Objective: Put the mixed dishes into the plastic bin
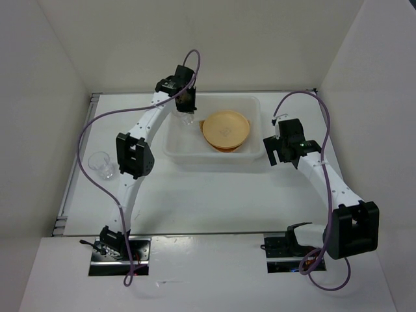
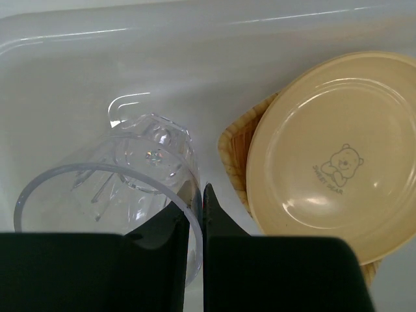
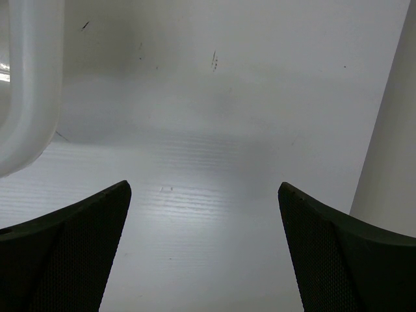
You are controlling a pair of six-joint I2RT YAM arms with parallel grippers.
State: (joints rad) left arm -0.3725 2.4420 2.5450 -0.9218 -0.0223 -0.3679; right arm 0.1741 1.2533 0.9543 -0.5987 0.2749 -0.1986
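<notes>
Left pincer (image 2: 200, 196) grips the clear cup (image 2: 130, 170); right pincer (image 3: 205, 188) stands wide open.

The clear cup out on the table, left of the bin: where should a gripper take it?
By the rim wall, from above, one finger inside and one outside: the cup seems to stand mouth-up, and its thin open rim suits a narrow pinch.

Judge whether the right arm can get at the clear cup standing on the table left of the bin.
Probably not. The cup stands at the table's far left, while the right gripper hangs open off the plastic bin's right end; the bin and the left arm lie between them.
</notes>
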